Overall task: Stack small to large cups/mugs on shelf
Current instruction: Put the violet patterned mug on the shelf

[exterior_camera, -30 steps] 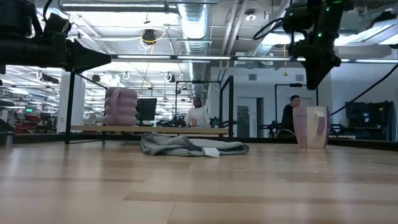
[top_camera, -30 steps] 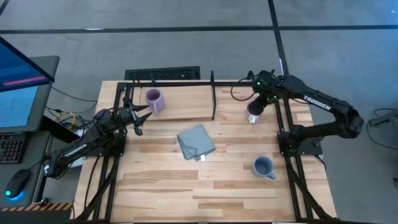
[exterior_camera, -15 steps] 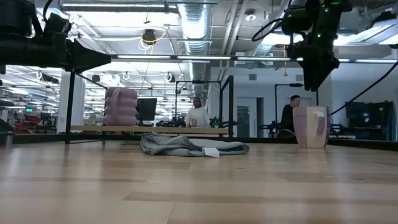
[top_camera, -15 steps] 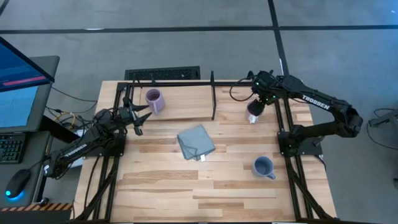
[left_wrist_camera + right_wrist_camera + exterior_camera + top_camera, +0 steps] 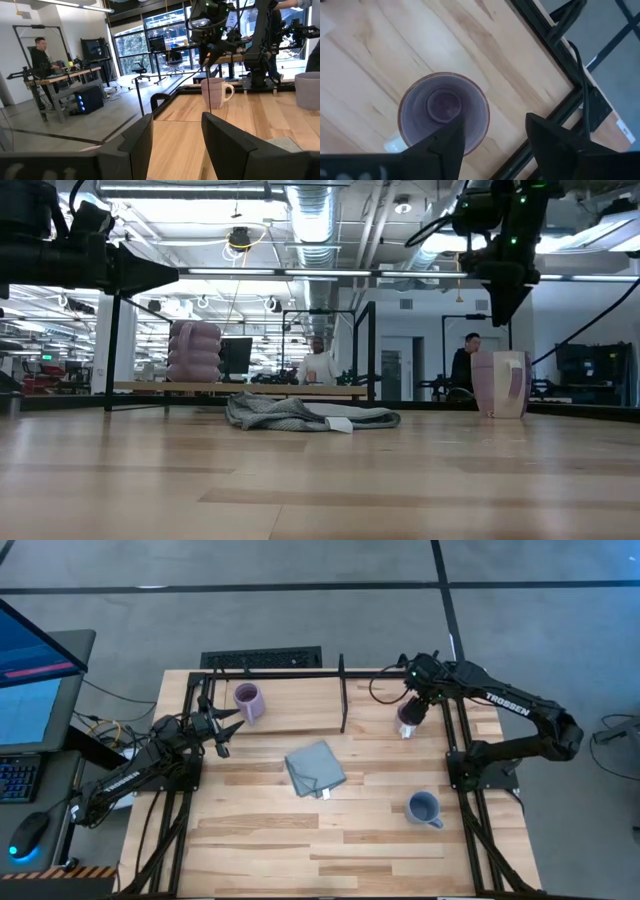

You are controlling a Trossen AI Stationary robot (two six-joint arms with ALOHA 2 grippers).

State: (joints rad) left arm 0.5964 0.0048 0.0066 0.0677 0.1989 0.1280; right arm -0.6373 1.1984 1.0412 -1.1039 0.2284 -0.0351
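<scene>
- Right pincer (image 5: 413, 712) is held just above the dark purple mug (image 5: 407, 721), at about 2 o'clock on the table (image 5: 260, 840); fingers are spread apart with nothing between them, as seen in the right wrist view, where the mug (image 5: 443, 112) is looked down into.
- In the low view the right pincer (image 5: 497, 308) hangs above that mug (image 5: 500, 383), not touching it.
- Dark purple mug stands upright on the table to the right of the shelf (image 5: 290, 705), white handle toward 6 o'clock, near the table's right frame rod.
- Light purple mug (image 5: 247, 700) stands upright on the left part of the shelf, at about 10 o'clock on the table, left of the black divider (image 5: 342, 695).
- Blue-grey mug (image 5: 423, 808) stands upright on the table at about 4 o'clock, well apart from the shelf, handle toward 4 o'clock.
- Folded grey cloth (image 5: 315, 769) lies near the table's middle, just in front of the shelf.
- Left pincer (image 5: 224, 727) waits at about 9 o'clock, near the shelf's left front corner; fingers (image 5: 227, 142) are parted, nothing held.
- Dark purple mug (image 5: 216, 93) is also seen far off in the left wrist view, with the right arm above it.
</scene>
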